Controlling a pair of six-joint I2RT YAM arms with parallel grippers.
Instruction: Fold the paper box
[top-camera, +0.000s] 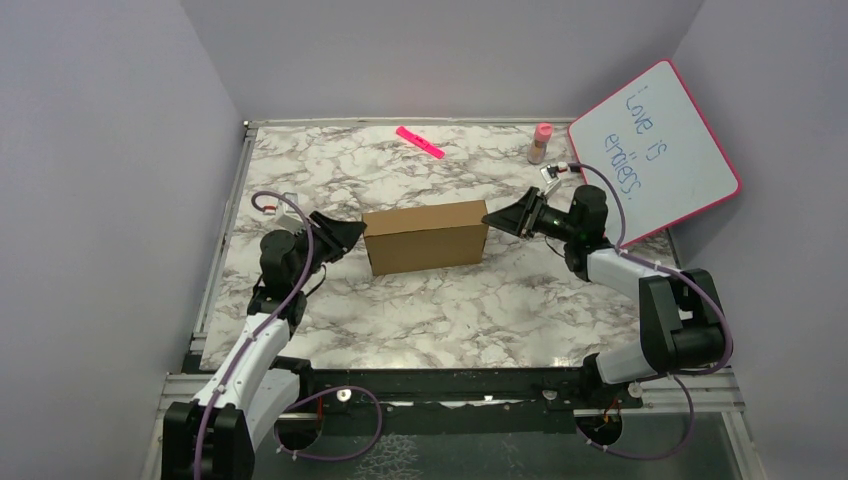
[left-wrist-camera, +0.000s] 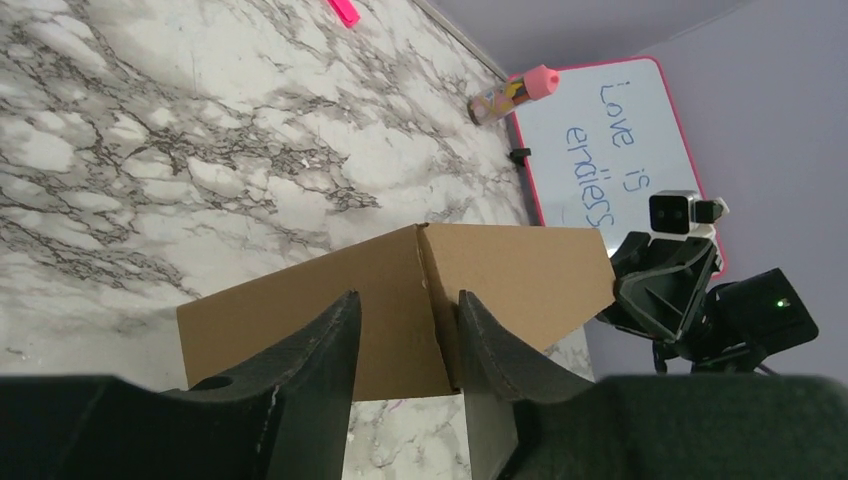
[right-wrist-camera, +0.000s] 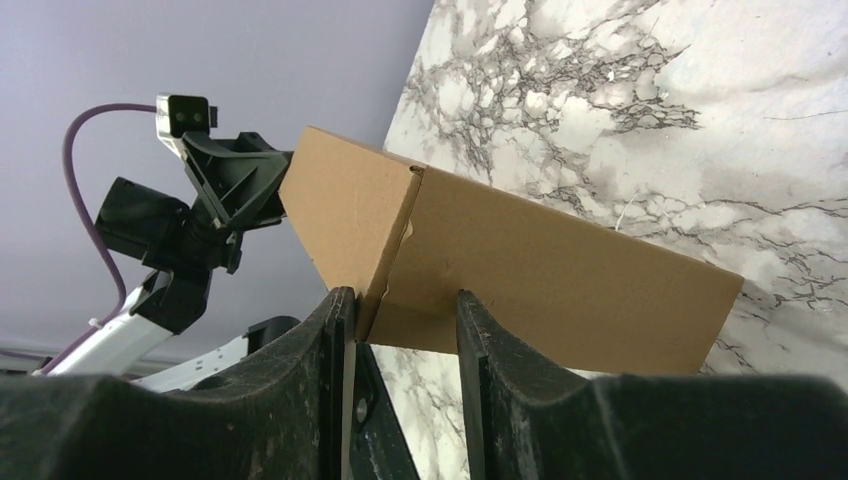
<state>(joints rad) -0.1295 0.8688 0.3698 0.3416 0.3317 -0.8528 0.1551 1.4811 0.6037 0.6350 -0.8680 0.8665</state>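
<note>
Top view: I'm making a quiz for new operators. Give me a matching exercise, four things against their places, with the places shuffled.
1 paper box
2 whiteboard
3 pink stick
4 pink-capped bottle

a leaning at the far right corner
b lying flat near the far edge
c centre of the table
d standing beside the whiteboard

Pairs: 1-c, 2-a, 3-b, 4-d.

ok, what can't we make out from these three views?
- Grip: both wrist views, left gripper and right gripper straddle corners of the box; pinching or only touching, unclear.
- Underside of the box: every view, hidden by the box itself.
- Label on the bottle: top view, too small.
- Lower edge of the whiteboard: left wrist view, behind box and right gripper.
</note>
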